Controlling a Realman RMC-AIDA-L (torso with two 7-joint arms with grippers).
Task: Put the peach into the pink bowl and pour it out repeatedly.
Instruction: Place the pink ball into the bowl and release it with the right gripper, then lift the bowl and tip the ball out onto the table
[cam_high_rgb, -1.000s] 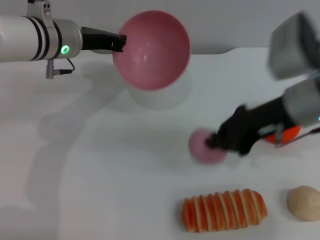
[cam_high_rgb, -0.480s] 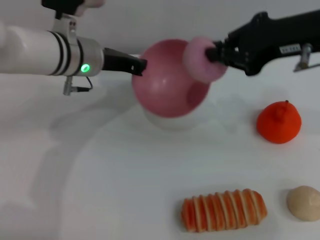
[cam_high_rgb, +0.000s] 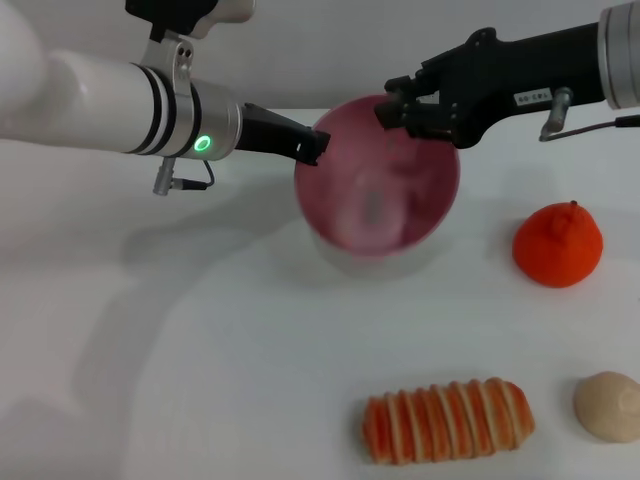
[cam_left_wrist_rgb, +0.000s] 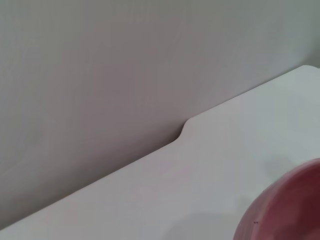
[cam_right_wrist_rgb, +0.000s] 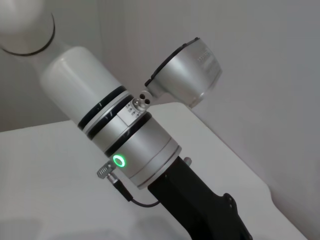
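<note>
The left gripper (cam_high_rgb: 318, 148) reaches in from the robot's left and clamps the far-left rim of the pink bowl (cam_high_rgb: 378, 178), holding it raised above the white tabletop (cam_high_rgb: 200, 340), its mouth turned toward the head camera; its jaws are closed on that rim. A pale shadow lies on the tabletop directly beneath the bowl. The right gripper (cam_high_rgb: 398, 110) comes in from the robot's right and sits at the bowl's upper rim, over its opening; its jaws are slightly open and opening. The peach cannot be made out clearly: only a pale, blurred patch shows inside the bowl, and nothing pink is seen between the right jaws. On the robot's right of the bowl an orange fruit (cam_high_rgb: 558, 245) rests on the tabletop, well apart from it. Nearer the camera lie a ridged orange-and-cream striped bread toy (cam_high_rgb: 448, 420) and, just to its right, a beige round lump (cam_high_rgb: 608, 405). The left wrist view shows a section of the bowl's pink outer wall against the tabletop and a grey wall (cam_left_wrist_rgb: 100, 75). The right wrist view shows the left arm (cam_right_wrist_rgb: 125, 145), its green indicator ring lit.
</note>
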